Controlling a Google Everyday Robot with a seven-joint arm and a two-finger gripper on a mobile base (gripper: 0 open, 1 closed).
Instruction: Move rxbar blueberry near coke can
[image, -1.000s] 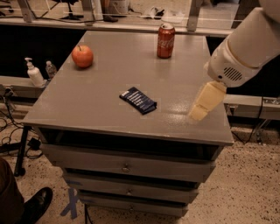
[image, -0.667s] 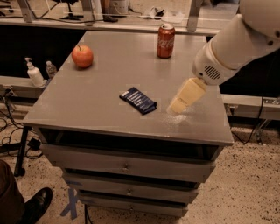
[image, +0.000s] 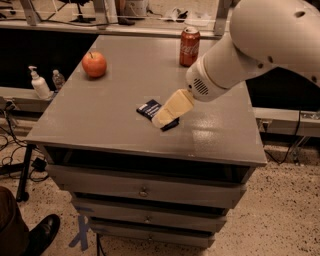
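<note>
The rxbar blueberry (image: 149, 108), a flat dark navy bar, lies near the middle of the grey cabinet top (image: 100, 120). My gripper (image: 164, 119) is right over the bar's right half and hides part of it; only the bar's left end and a dark corner below the fingers show. The coke can (image: 189, 46), red with white script, stands upright at the far edge of the top, well behind the gripper. My white arm reaches in from the upper right.
An orange-red apple (image: 94, 64) sits at the far left of the top. A soap dispenser (image: 38, 83) and a small bottle (image: 58, 79) stand on a ledge to the left. A shoe (image: 42, 234) is on the floor at lower left. Drawers are below the top.
My arm has swung left across the cabinet top, from near its right edge to directly over the rxbar. The bar, can and apple have not moved.
</note>
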